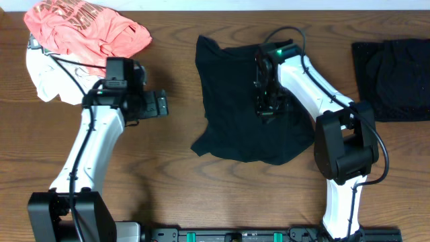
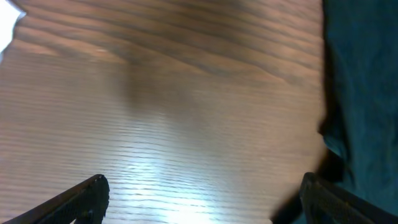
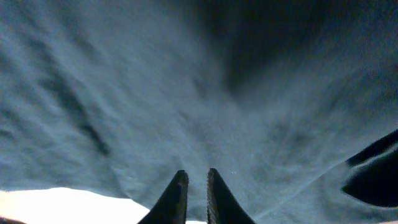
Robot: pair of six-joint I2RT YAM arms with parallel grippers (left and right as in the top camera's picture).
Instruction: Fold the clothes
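A plain black garment lies crumpled and loosely spread at the table's middle. My right gripper is down on its upper right part. In the right wrist view the gripper has its fingers drawn close together above the dark fabric, and the cloth lies loosely spread beneath the tips. My left gripper hovers over bare wood just left of the garment. Seen from the left wrist, that gripper stands wide open and empty, with the garment's edge at the right.
A coral-pink printed shirt lies bunched at the back left, over a white garment. A folded black garment sits at the far right. The wooden table shows bare between the arms.
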